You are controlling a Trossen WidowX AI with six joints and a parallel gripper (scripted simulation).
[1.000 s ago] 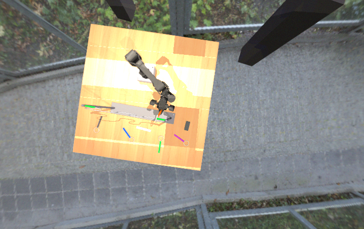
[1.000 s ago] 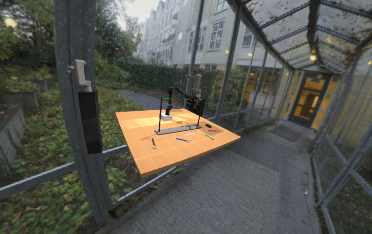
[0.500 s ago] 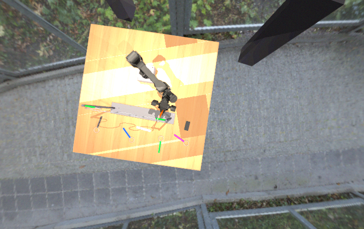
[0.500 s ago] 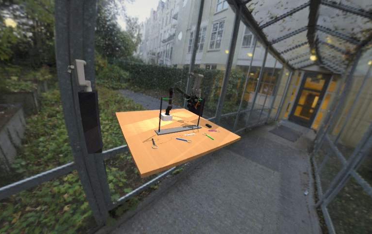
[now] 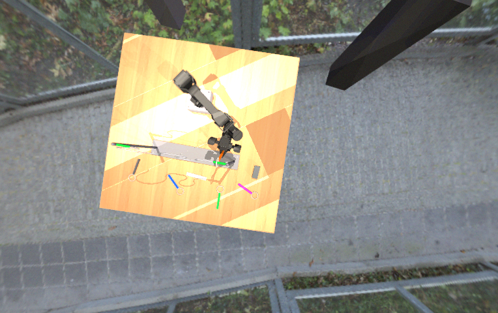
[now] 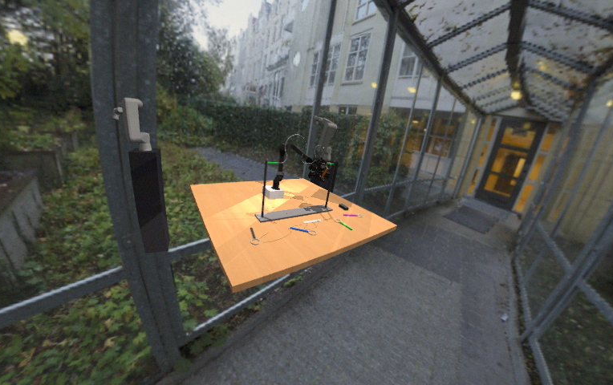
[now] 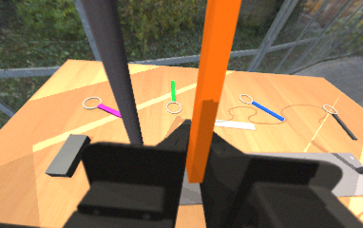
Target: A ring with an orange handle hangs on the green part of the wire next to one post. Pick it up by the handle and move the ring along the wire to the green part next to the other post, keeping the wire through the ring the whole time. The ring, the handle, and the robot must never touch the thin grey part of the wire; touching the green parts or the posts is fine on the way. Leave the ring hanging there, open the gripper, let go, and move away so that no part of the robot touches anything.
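Observation:
The orange handle point(image 5: 221, 156) point(image 6: 324, 172) point(image 7: 211, 85) is held in my gripper point(image 5: 222, 151) point(image 7: 192, 124), which is shut on its lower end. The ring point(image 5: 216, 165) point(image 6: 330, 164) is seen nearly edge-on in the top view, at the left end of the green part point(image 5: 220, 163) by the right post point(image 6: 327, 192) point(image 7: 115, 66). It seems to be around the wire there; any contact is too small to tell. The other green part point(image 5: 122, 145) point(image 6: 273, 163) is by the left post point(image 6: 263, 190). The thin grey wire point(image 6: 304, 141) arches between them.
The posts stand on a grey base plate point(image 5: 180, 152) point(image 6: 293, 212). In front lie loose rings with magenta point(image 5: 245, 188), green point(image 5: 218, 201), blue point(image 5: 173, 181) and black point(image 5: 136, 166) handles, and a white bar point(image 5: 196, 176). A dark block point(image 5: 256, 171) point(image 7: 68, 156) lies beyond the right post.

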